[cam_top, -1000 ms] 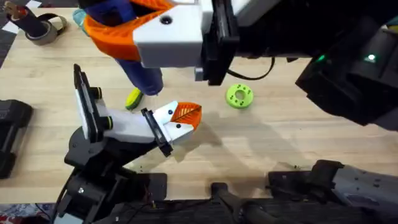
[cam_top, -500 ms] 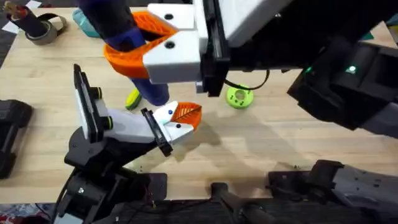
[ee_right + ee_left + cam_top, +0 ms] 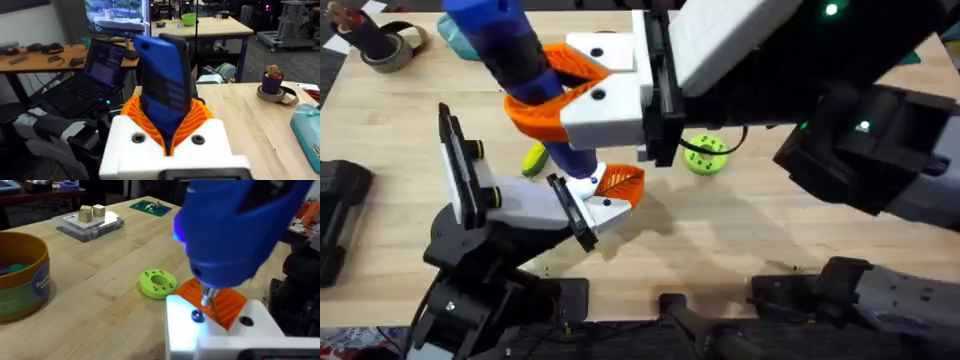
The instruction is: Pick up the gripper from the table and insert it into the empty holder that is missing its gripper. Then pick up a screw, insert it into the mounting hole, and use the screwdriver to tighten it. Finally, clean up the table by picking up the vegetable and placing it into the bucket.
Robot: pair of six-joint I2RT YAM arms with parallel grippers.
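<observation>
My right gripper (image 3: 535, 92), white with orange jaws, is shut on the blue screwdriver (image 3: 510, 50) and reaches across from the right. It holds the tool slanted, with the shaft pointing down at the holder (image 3: 525, 205). The holder is my own left arm, white with black plates, reaching in from the lower left. The orange ribbed gripper (image 3: 620, 185) sits in the holder's white end. In the left wrist view the metal bit (image 3: 206, 298) touches the white end (image 3: 220, 335) beside the orange gripper (image 3: 227, 306). The yellow-green vegetable (image 3: 533, 158) lies just behind the holder. The tan bucket (image 3: 30, 287) stands farther off.
A green disc with holes (image 3: 705, 156) lies right of the holder. A tape roll (image 3: 385, 45) and a teal pouch (image 3: 450, 28) sit at the far left. A clear box with wooden blocks (image 3: 90, 221) is beyond the bucket. The right arm's dark body (image 3: 860, 130) hangs over the right side.
My right gripper has carried the screwdriver right and toward the near edge. The shaft's tip has come down from beside the vegetable onto the holder's end.
</observation>
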